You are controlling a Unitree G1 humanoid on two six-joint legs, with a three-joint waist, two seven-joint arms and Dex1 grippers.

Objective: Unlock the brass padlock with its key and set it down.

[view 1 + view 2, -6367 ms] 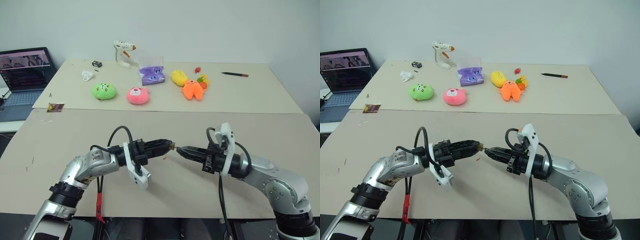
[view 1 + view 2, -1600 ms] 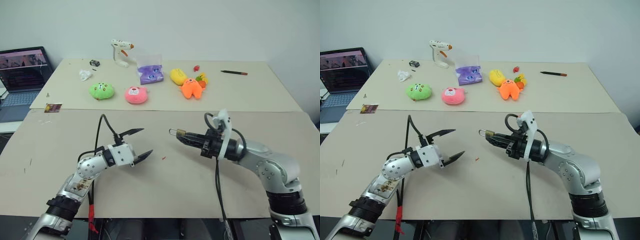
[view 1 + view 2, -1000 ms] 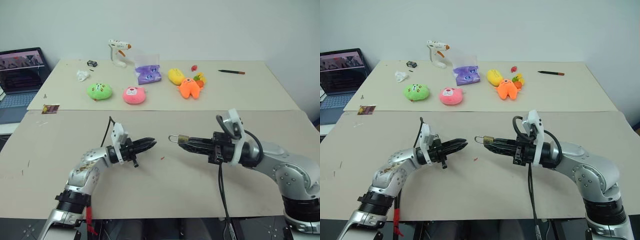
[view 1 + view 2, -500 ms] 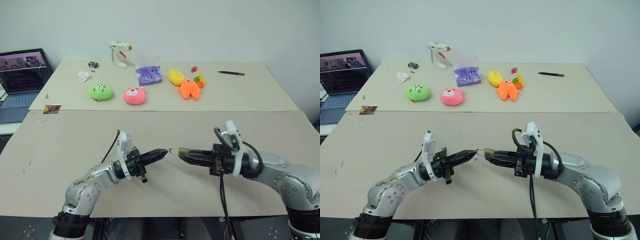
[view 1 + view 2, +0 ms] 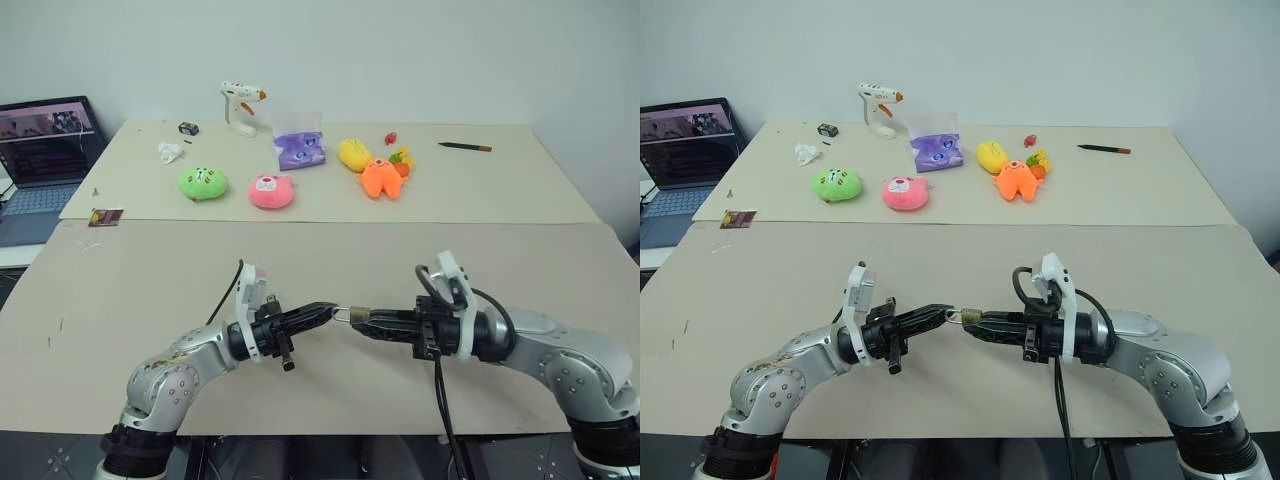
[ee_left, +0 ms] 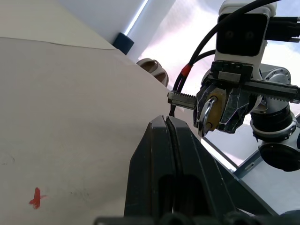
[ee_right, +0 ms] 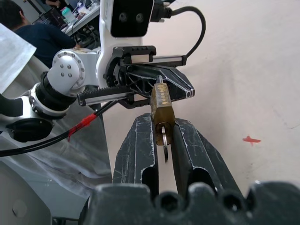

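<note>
Wide beige counter [image 5: 140, 270] beneath both arms. Our right black two-finger tool [image 7: 162, 125] clamps small yellow-gold brass padlock with thin silver shackle [image 7: 162, 104], held in air above counter. Tiny silvery key [image 7: 164, 142] sits in padlock's underside, between right fingers [image 7: 140, 140]. Our left black tool [image 5: 328, 311] clenched tight, tips meeting shackle end. Small red mark [image 7: 251, 139] on counter nearby.

Right claw [image 7: 164, 140] grips brass padlock [image 7: 162, 108].

Brass padlock [image 7: 162, 104] held above the table, key [image 7: 162, 140] inserted.
</note>
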